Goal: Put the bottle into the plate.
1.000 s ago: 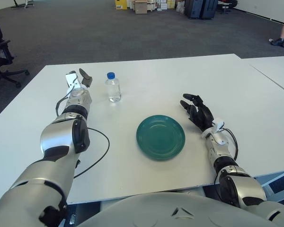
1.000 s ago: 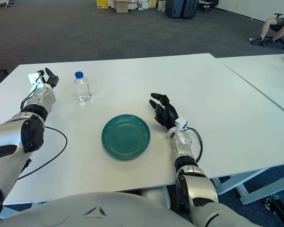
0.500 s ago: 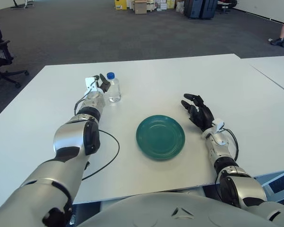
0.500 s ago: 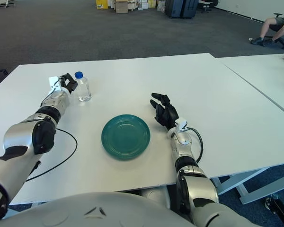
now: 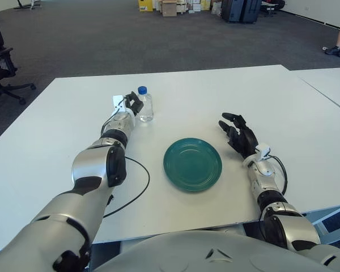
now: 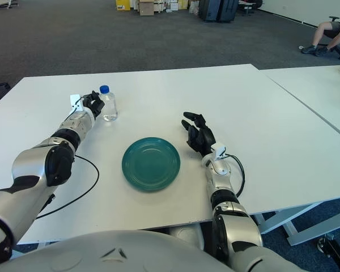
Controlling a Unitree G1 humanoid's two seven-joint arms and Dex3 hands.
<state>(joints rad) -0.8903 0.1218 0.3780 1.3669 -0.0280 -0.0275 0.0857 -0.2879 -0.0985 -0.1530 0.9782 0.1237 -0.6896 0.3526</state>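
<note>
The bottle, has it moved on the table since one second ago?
Yes. The bottle has shifted toward the robot's right, closer to the plate, with the left hand against it.

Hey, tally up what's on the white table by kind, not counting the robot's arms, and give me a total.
Bottle: 1, clear with a blue cap, upright, left hand at its side.
Plate: 1, green, nothing on it.
Cable: 1, black, looping off the left arm.
Total: 3.
Right hand rests right of the plate.
</note>
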